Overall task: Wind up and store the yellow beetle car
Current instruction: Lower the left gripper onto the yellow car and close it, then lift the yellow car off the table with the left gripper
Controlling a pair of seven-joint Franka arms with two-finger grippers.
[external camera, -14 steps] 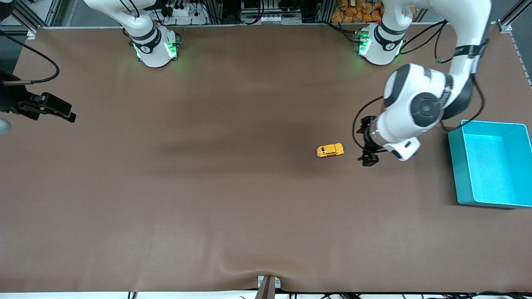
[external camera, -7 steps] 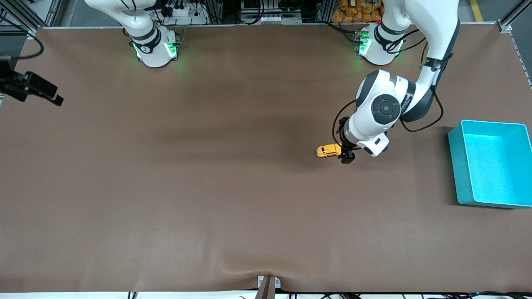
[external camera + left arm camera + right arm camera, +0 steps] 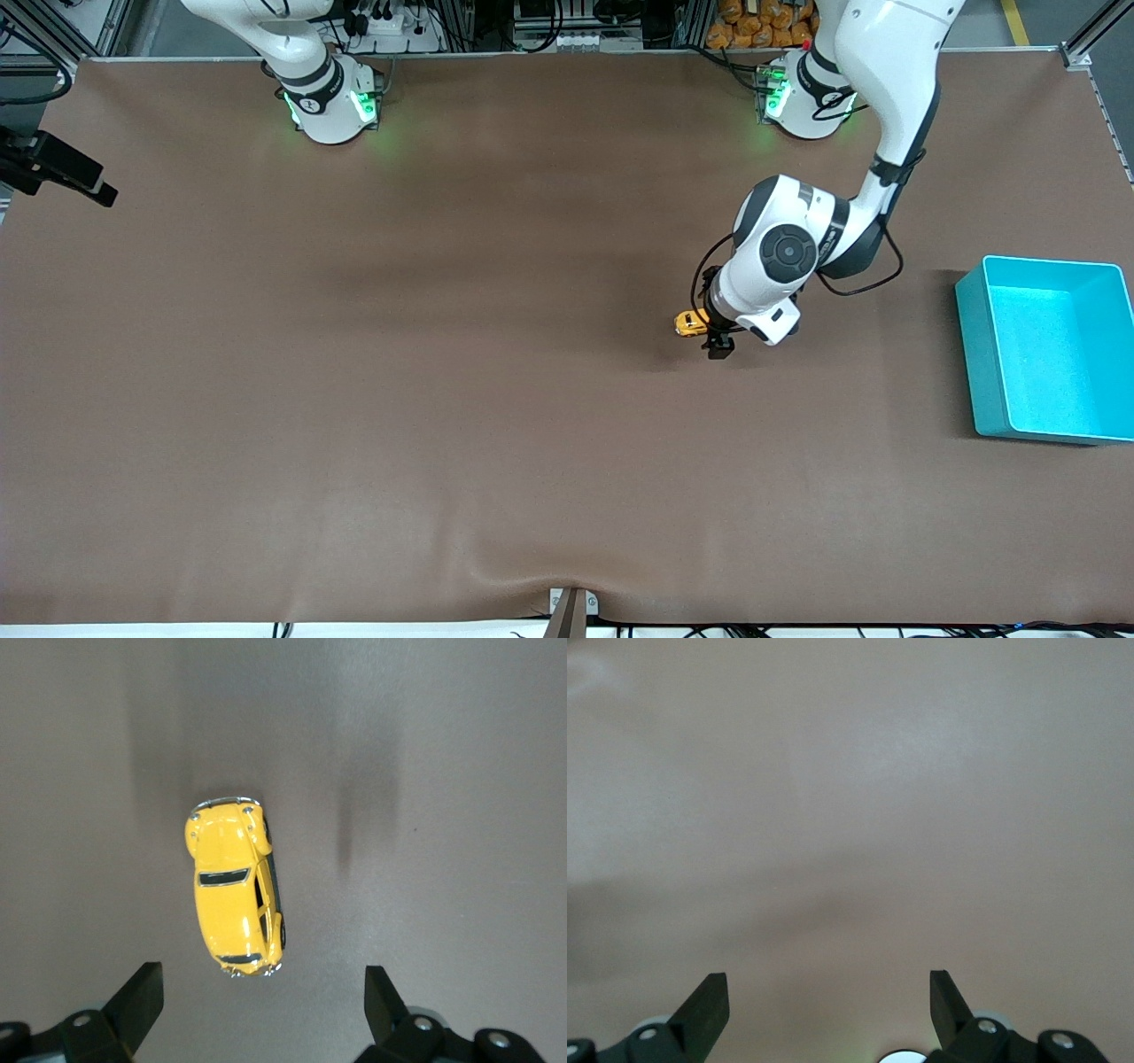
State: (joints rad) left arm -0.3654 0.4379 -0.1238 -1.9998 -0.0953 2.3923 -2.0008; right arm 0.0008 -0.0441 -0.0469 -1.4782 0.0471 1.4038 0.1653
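Note:
The yellow beetle car (image 3: 687,323) stands on the brown table, toward the left arm's end. My left gripper (image 3: 718,342) hangs low over the end of the car that faces the turquoise bin and hides that end in the front view. In the left wrist view the car (image 3: 235,890) lies lengthwise ahead of the open left gripper (image 3: 259,1005). Its near bumper just reaches the level of the fingertips (image 3: 140,992) and touches neither. My right gripper (image 3: 89,184) is open over the table's edge at the right arm's end, and the right gripper (image 3: 828,1005) sees only bare table.
A turquoise bin (image 3: 973,363) with nothing in it stands at the table's edge at the left arm's end, beside the car and well apart from it. A small metal bracket (image 3: 571,607) sits at the table's front edge.
The left arm has moved a short way across from beside the car and come down, so its gripper now hangs over the car's end. The right gripper has drifted toward the table's edge. The car stayed put.

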